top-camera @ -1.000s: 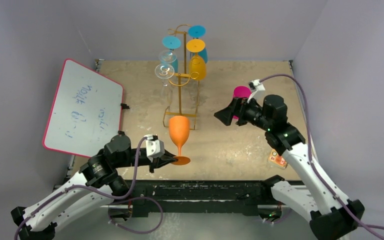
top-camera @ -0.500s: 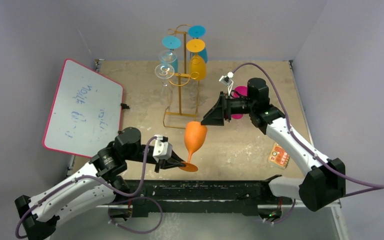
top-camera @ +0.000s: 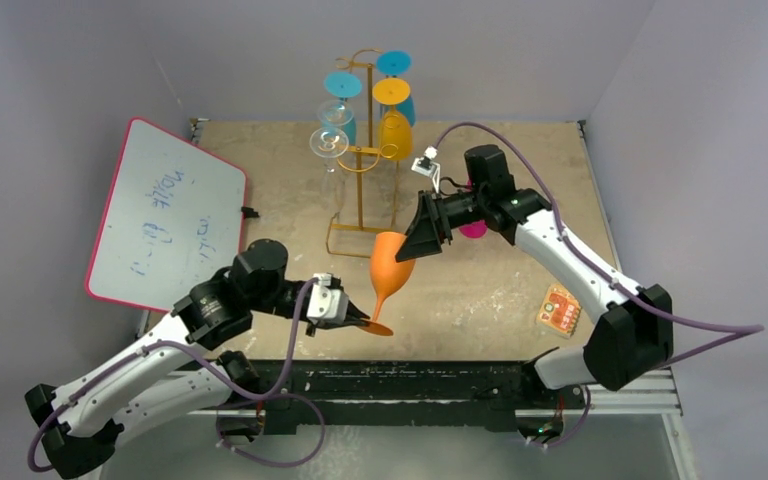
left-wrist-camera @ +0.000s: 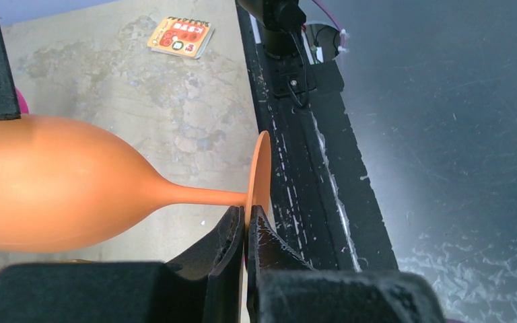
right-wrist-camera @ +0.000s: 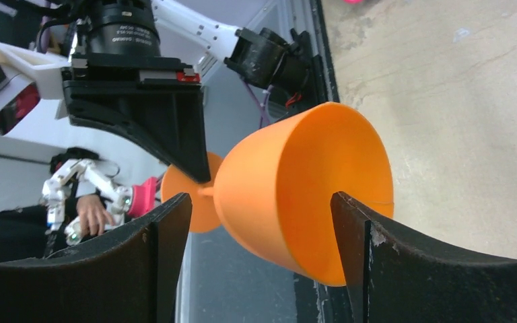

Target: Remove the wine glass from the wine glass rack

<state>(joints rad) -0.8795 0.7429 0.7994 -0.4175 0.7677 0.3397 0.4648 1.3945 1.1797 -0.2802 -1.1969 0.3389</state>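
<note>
From above, the tall gold wire wine glass rack (top-camera: 365,160) stands at the back of the worn tan table (top-camera: 500,285), with blue, yellow and clear glasses hanging from its hooks. The opaque orange wine glass (top-camera: 390,268) is already off it. It hangs tilted in the air in front of the rack's base, bowl toward the rack and foot toward the near edge. The left gripper (top-camera: 352,318) holds the foot, and the right gripper (top-camera: 422,238) reaches around the bowl.

In the left wrist view, the two black fingers (left-wrist-camera: 225,235) are pinched almost together on the rim of the thin foot disc. The stem and bowl stretch away to the left.

In the right wrist view, the fingers (right-wrist-camera: 168,229) stand wide on either side of the bowl. There is a clear gap on the left; whether the right one touches is not clear.

This looks like a handover, or a steadying grip before the glass is set down. Next, the right fingers need to close evenly and gently on the round, tapering bowl. The left pinch should let go only once that hold is firm.
</note>
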